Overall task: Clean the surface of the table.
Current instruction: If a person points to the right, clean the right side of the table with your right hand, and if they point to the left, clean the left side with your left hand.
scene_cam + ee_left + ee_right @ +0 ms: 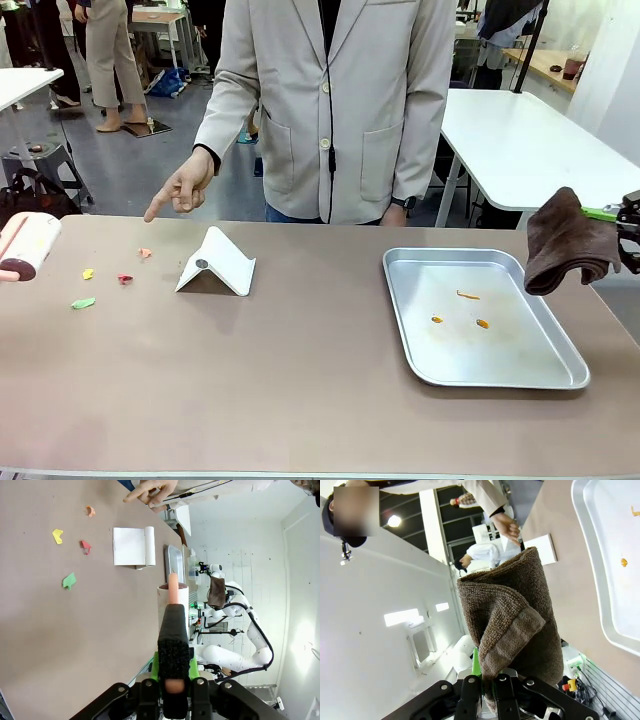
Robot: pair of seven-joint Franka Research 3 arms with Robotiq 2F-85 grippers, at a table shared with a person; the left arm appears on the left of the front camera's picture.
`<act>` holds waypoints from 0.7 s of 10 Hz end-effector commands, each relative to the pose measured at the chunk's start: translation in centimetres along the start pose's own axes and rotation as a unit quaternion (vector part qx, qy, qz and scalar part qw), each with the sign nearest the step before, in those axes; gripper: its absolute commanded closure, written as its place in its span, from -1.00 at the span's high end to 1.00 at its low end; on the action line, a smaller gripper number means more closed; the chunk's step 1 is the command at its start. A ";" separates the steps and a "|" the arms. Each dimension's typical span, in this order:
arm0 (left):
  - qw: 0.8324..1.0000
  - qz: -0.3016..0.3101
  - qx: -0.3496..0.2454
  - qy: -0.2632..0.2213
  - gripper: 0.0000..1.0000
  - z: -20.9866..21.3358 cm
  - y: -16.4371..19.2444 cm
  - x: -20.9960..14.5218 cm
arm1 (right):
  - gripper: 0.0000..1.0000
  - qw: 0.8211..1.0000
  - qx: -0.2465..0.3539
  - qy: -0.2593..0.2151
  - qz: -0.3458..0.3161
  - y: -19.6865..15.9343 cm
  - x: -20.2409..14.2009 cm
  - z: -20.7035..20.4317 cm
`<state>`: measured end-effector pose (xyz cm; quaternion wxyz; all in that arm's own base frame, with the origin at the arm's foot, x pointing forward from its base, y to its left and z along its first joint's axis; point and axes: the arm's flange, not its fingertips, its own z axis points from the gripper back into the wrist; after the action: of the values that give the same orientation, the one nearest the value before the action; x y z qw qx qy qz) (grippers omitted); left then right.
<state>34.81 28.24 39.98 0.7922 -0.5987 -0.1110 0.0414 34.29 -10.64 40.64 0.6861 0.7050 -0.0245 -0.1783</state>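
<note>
**Front view:** The right tool [614,222] is clamped on a brown cloth [565,242] that hangs in the air just right of the silver tray [500,383]. The surface [300,390] is a wide, matte taupe top carrying the tray. Far left of the tray lie coloured paper scraps [88,273], where a person's hand [180,190] points. A lint roller [25,247] enters beyond them.

**Left wrist view:** The left tool [173,625] is closed tight on the lint roller's handle, held above the surface [60,645]. The scraps sit well short of the tray [172,560].

**Right wrist view:** The right tool [487,680] grips the folded cloth [512,625], with the surface [560,515] beside the tray [588,555].

The surface looks rigid, smooth and immovable, so it is probably not something to grasp. It is likely best worked by pressing the roller or cloth flat on its top. The light scraps may slide on it.
</note>
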 end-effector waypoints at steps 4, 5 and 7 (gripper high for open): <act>1.000 -0.009 0.002 0.001 -1.00 0.1 -0.3 -0.2 | -1.00 1.000 0.013 -0.003 0.001 0.4 0.1 0.0; 1.000 0.000 0.000 0.000 -0.55 0.0 0.0 0.0 | -1.00 1.000 0.013 -0.003 0.001 0.4 0.1 0.0; 0.999 -0.033 0.007 -0.020 -0.55 1.5 0.8 -0.7 | -1.00 1.000 0.013 -0.003 0.001 0.4 0.1 0.0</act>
<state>34.56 28.83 39.79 0.7956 -0.5918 -0.1235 0.0401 34.29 -10.64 40.64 0.6860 0.7050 -0.0245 -0.1783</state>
